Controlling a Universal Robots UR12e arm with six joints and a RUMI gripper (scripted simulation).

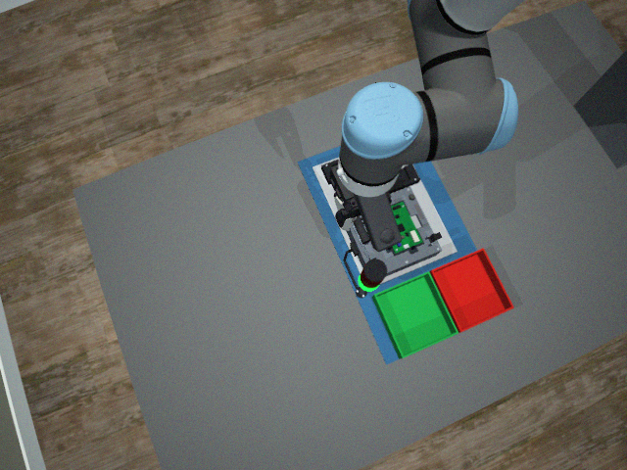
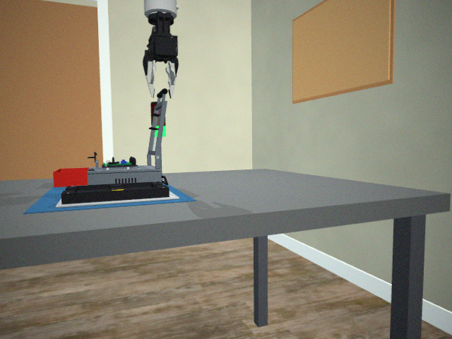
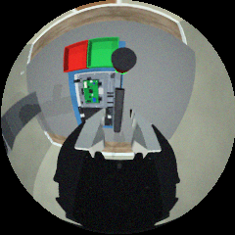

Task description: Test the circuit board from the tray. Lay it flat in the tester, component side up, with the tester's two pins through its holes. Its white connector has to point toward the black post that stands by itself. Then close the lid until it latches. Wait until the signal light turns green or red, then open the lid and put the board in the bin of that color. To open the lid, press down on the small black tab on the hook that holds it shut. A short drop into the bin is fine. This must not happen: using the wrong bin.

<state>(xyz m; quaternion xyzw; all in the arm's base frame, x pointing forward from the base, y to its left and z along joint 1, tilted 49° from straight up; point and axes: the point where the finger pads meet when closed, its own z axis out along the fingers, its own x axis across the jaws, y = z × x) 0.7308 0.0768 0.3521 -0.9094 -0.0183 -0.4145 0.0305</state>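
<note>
The green circuit board lies flat in the grey tester, its white connector toward the lone black post. It also shows in the side view and the wrist view. The tester's lid stands open, tilted nearly upright. My gripper is high above the tester, fingers partly open around the lid's top handle without clamping it. In the wrist view the lid's edge shows as a dark bar between my fingers. The signal light glows green.
The green bin and the red bin stand side by side on the blue mat, just beyond the tester. The black tray lies on the tester's other side, mostly hidden under my arm in the top view.
</note>
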